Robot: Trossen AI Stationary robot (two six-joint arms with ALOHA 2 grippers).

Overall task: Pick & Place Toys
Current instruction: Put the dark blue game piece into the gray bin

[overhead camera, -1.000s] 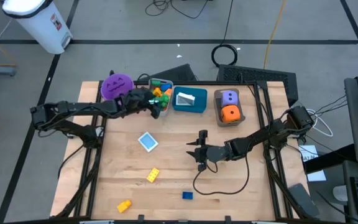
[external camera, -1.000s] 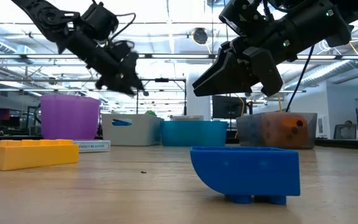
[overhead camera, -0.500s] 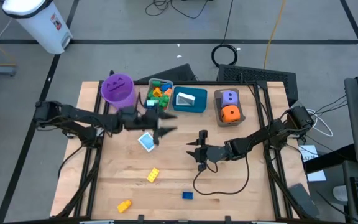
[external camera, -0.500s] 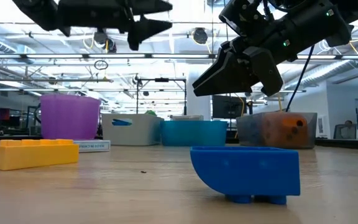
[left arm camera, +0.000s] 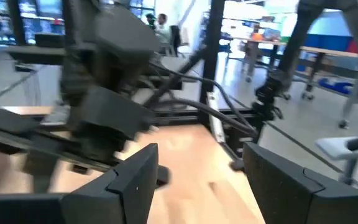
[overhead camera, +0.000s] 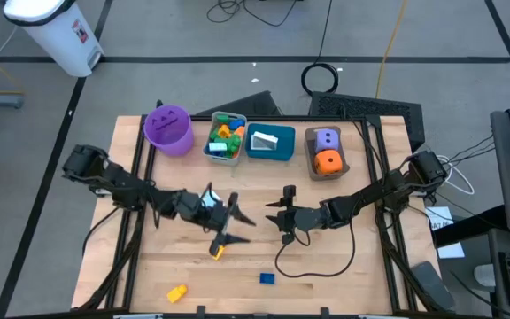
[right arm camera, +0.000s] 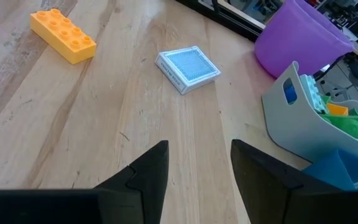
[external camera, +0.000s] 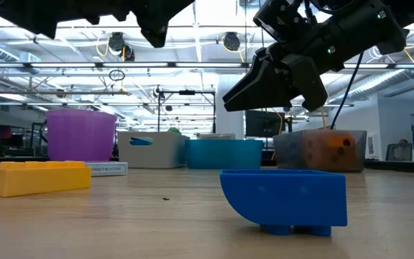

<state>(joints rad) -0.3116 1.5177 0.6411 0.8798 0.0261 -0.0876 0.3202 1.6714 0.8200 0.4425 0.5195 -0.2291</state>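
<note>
Swinging away from the grey bin [overhead camera: 226,140] at the back of the table, the left gripper [overhead camera: 230,227] has travelled toward the table's middle and now hangs over the yellow brick [overhead camera: 218,250], partly covering the blue and white card [right arm camera: 188,68] in the high view; its fingers [left arm camera: 135,180] stand apart with nothing between them. Relative to that yellow brick, the card lies just behind it, toward the bins, and the left wrist view shows only bare wood and the other arm between the spread fingers. To the right of the yellow brick, well apart from it, the right gripper [overhead camera: 280,215] has not shifted; it hovers over bare wood, half open and empty. A blue brick [overhead camera: 266,278] lies in front of and to the right of the yellow brick, near the table's front edge, and another yellow brick [overhead camera: 176,291] lies in front of and to the left of it. Far behind the yellow brick stand the purple bucket [overhead camera: 167,129], the grey bin holding several coloured bricks, the teal bin [overhead camera: 269,143] with a white card in it, and the brown bin [overhead camera: 326,152] holding the purple die [overhead camera: 326,137] and the orange die [overhead camera: 328,161]
</note>
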